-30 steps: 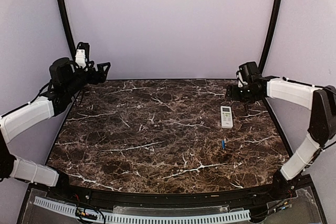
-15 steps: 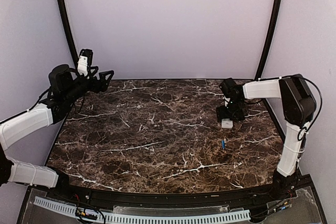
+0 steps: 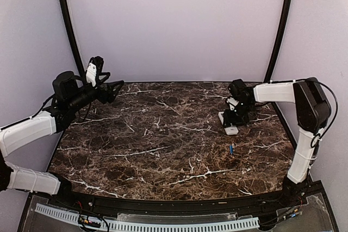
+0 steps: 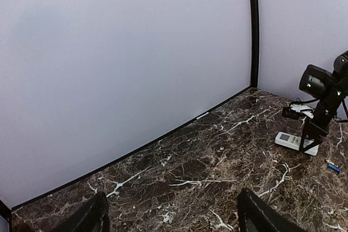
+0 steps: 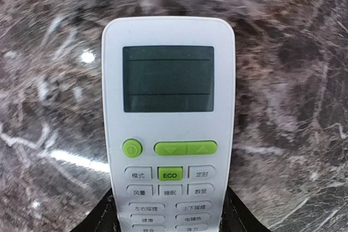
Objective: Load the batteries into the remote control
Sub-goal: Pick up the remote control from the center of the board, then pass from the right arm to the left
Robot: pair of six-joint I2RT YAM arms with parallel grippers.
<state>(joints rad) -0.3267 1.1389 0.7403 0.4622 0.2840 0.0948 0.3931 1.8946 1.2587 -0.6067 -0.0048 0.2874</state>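
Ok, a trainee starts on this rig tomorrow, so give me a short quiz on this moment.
1. True or false: the left gripper is open with nothing between its fingers.
2. Which gripper has a finger on each long side of the remote control? A) left gripper B) right gripper C) both
3. Where is the visible blue battery lying?

Key: 1 true. 2 B. 3 on the table, nearer the arm bases than the remote control and apart from it.
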